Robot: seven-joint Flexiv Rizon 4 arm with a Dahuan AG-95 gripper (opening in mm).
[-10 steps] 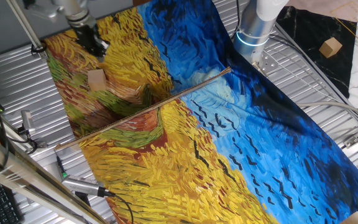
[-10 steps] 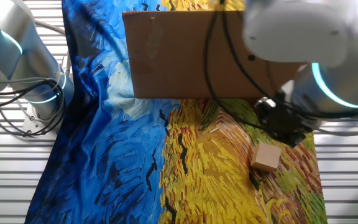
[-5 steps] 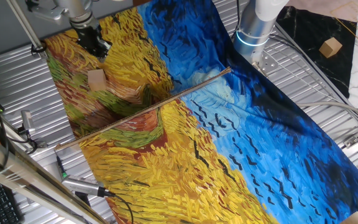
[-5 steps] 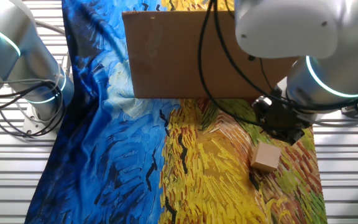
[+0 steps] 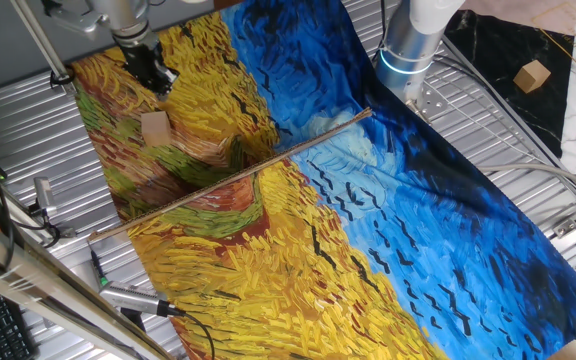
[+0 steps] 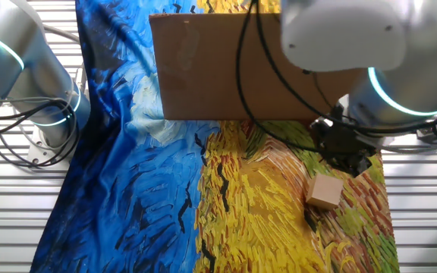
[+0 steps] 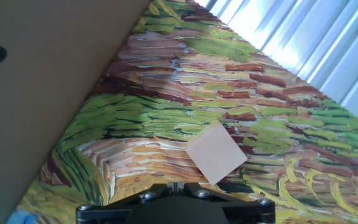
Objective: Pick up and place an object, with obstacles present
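Note:
The tan wooden cube (image 5: 155, 125) lies on the painted cloth, also in the other fixed view (image 6: 325, 192) and the hand view (image 7: 215, 152). My gripper (image 5: 158, 80) hangs just above and behind it, apart from it, jaws shut and empty; it shows in the other fixed view (image 6: 349, 161) and at the bottom of the hand view (image 7: 176, 185). The obstacle (image 5: 233, 175) looks like a long thin brown rod across the cloth in one fixed view. In the other fixed view (image 6: 226, 68) and the hand view (image 7: 42, 74) it is an upright brown board beside the cube.
The painted cloth (image 5: 388, 230) covers the table between ribbed metal surfaces. The robot base (image 5: 408, 50) stands at the far edge. A second tan cube (image 5: 532, 75) sits off the cloth at the far right. Cables and tools (image 5: 128, 295) lie at the near left edge.
The arm has shifted slightly above the cube. The cube and the obstacle have not moved.

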